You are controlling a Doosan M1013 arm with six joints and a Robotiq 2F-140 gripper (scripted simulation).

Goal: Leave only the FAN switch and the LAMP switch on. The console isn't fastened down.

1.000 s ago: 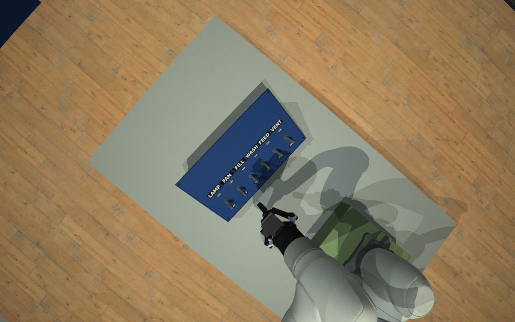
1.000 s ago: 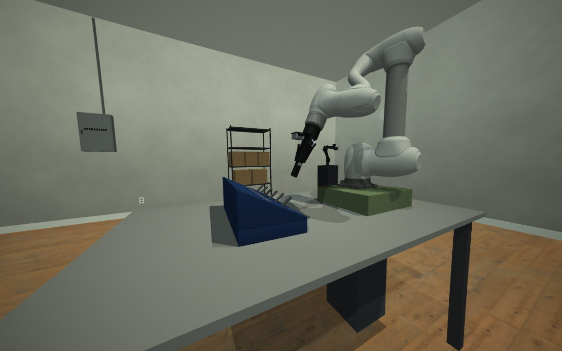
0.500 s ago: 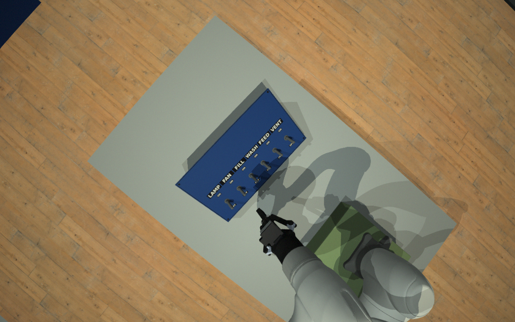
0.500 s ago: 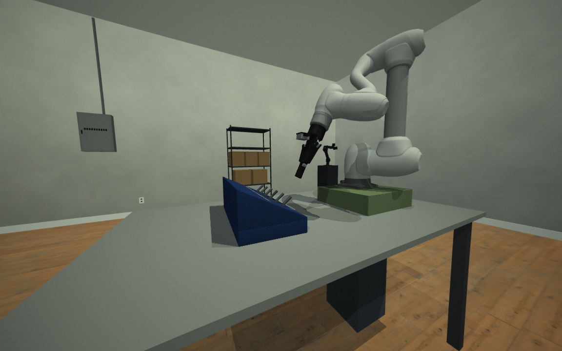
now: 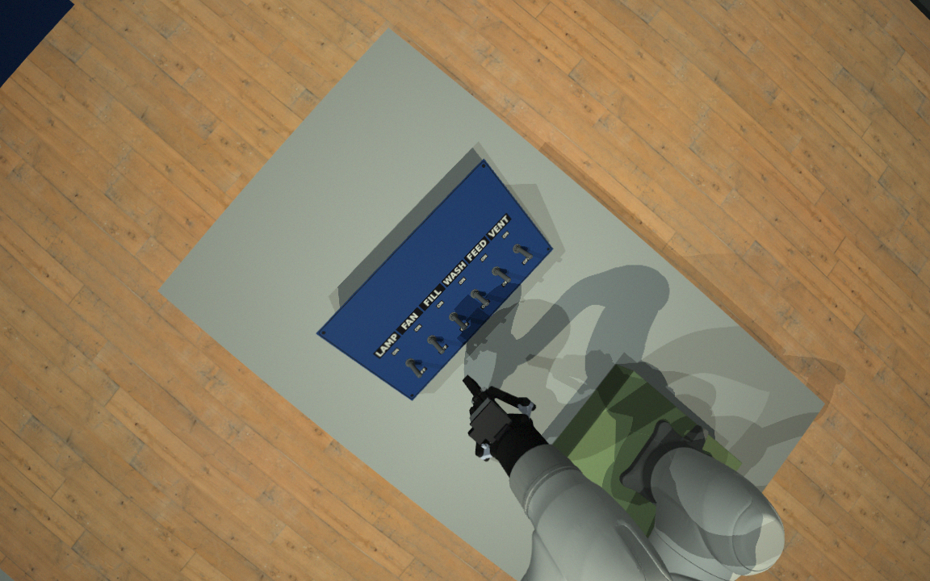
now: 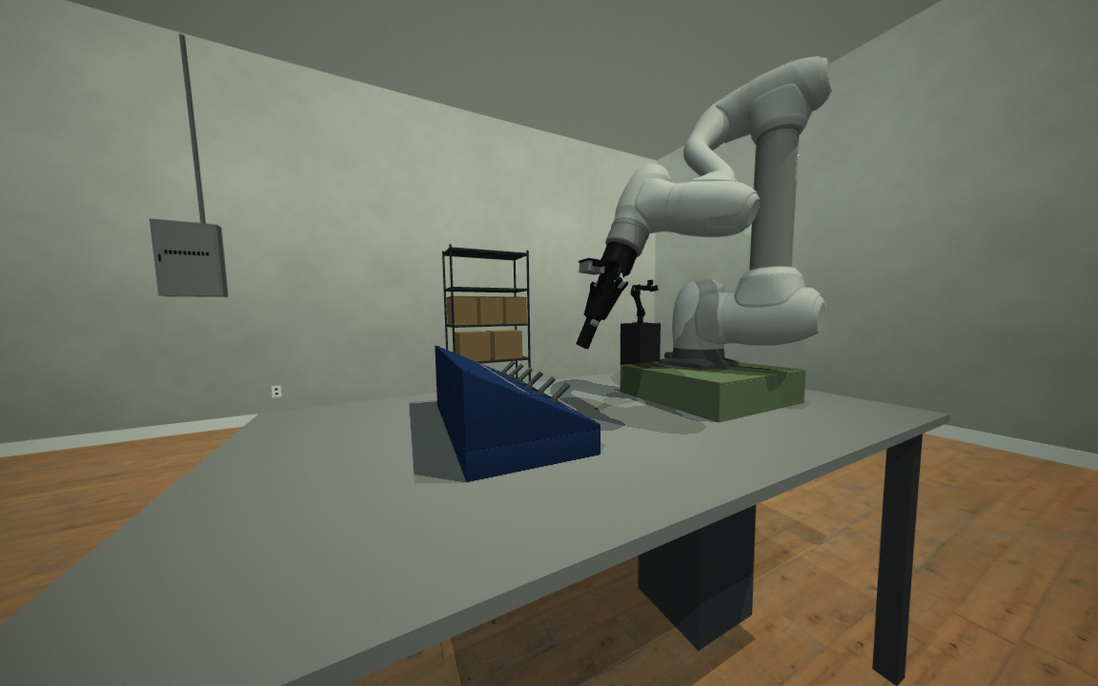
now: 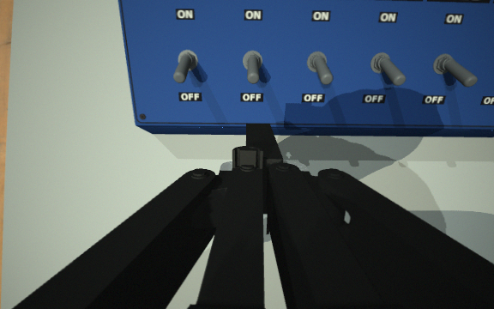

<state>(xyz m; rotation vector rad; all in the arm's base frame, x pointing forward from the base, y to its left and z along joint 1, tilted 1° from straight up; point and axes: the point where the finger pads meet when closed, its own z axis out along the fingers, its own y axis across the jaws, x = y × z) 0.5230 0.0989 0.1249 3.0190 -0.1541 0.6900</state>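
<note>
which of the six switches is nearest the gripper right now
The FAN switch, second from the LAMP end of the blue console. The shut, empty gripper hangs off the console's front edge nearly in line with it; LAMP sits slightly further off, VENT furthest.
</note>
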